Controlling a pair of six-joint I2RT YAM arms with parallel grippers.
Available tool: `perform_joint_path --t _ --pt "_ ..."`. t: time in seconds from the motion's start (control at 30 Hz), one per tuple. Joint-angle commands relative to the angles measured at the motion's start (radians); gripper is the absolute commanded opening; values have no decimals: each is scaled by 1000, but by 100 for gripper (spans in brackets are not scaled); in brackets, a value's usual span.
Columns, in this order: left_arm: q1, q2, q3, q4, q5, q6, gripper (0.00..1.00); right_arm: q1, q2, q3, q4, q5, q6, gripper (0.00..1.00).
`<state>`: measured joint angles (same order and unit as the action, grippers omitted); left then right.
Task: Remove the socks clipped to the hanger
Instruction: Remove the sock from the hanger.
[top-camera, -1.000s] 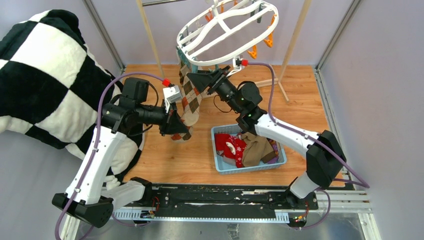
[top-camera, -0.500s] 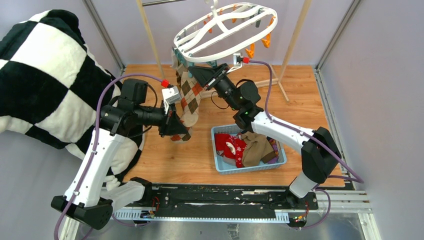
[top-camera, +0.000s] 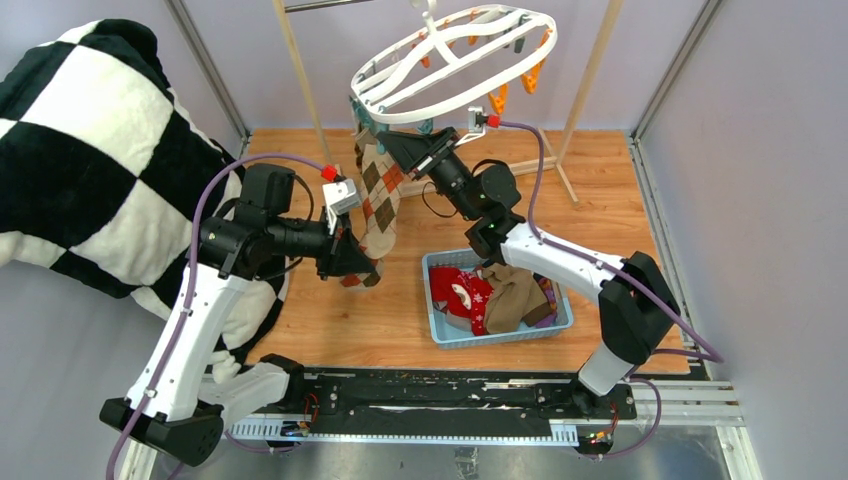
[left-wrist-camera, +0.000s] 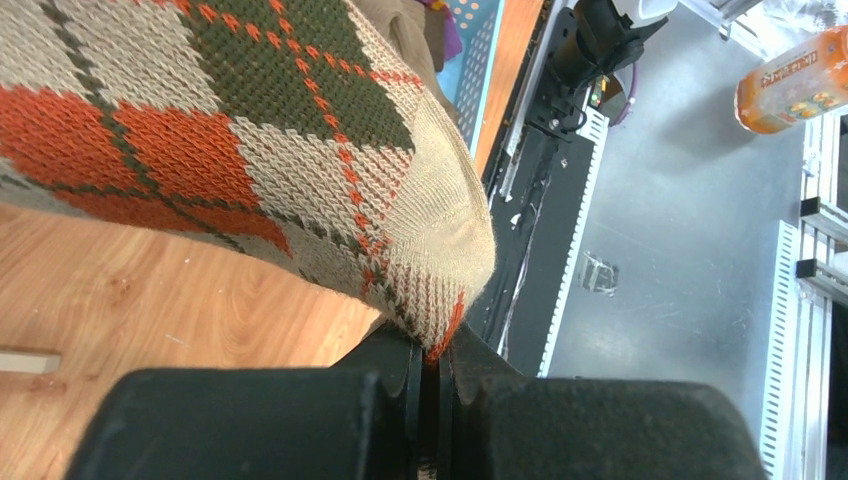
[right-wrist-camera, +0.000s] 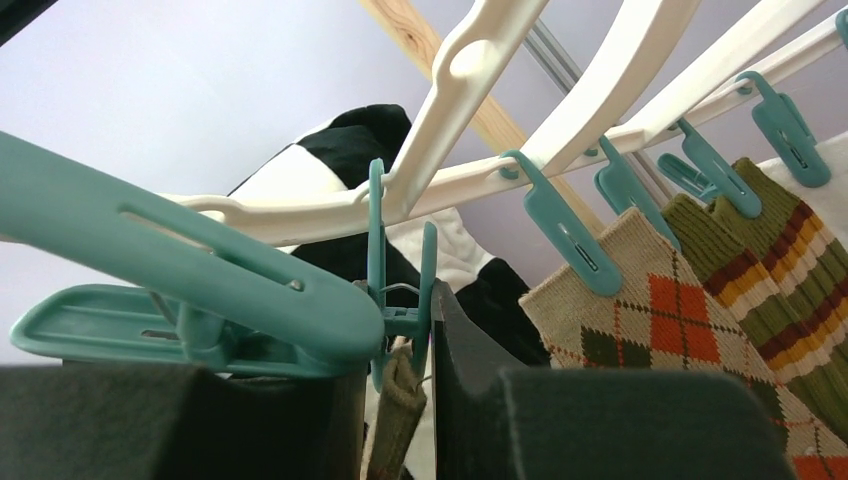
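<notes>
Pinching the toe of the argyle sock (top-camera: 378, 200), the left gripper (top-camera: 358, 268) had its jaws clenched flat on the knit. Its wrist view showed the orange-edged tip nipped between the two black fingers (left-wrist-camera: 385, 375). That hold, low and off to the side of the hanger (top-camera: 440, 116), drew the sock taut on a slant. I judged this was meant to steady it and to carry it off once the top came free.

The right gripper (top-camera: 392, 143) was raised under the hanger's near-left rim. Its own camera showed its fingers standing either side of a teal clip (right-wrist-camera: 378, 250), seen edge-on, and the jaws looked closed on the clip's two wings. The reason seemed plain: squeezing the wings would open the clip's mouth. A tan strip of fabric (right-wrist-camera: 395, 420) hung from it between the fingers.

Further along the rim, other clips gripped an argyle cuff (right-wrist-camera: 660, 310) and an olive striped sock (right-wrist-camera: 770, 240). Whether the strip or that cuff belonged to the sock held below, I could not tell. More than one sock was clipped up, so work remained.

Red and brown socks lay in the blue basket (top-camera: 505, 332) beside the right arm, near the hanging sock and handy for a drop.
</notes>
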<state>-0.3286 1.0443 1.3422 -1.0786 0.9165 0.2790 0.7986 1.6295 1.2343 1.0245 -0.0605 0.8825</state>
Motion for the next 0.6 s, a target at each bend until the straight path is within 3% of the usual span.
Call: perform_joint_path --t 0.0,0.03,0.07,0.17,0.3,0.37,0.4,0.43,0.47,0.5,0.57 --pt "-7 -36 -32 3 17 -1 0 -30 -41 -38 56 21 7 13" --pt "-7 -38 -39 3 17 0 0 -31 -44 -40 58 29 8 3" --pt "-7 -38 -44 3 16 1 0 -32 -45 -39 56 33 10 0" --pt "-7 -34 -42 3 14 0 0 -30 -38 -23 50 22 11 4" --pt "-7 -33 -40 3 15 -1 0 -23 -29 -22 73 14 15 0" --pt "-8 -35 -45 3 14 -1 0 -21 -27 -22 72 8 23 5" --pt "-7 -38 -47 3 12 0 0 -23 -35 -26 56 10 25 15" --pt "-8 -41 -47 3 9 1 0 -24 -44 -34 35 8 26 42" --pt "-7 -44 -47 3 6 4 0 -26 -58 -43 11 -3 24 77" --pt "-7 -47 -46 3 4 7 0 -29 -70 -56 0 -22 21 96" --pt "-7 -50 -44 3 2 11 0 -31 -99 -99 -3 -58 26 100"
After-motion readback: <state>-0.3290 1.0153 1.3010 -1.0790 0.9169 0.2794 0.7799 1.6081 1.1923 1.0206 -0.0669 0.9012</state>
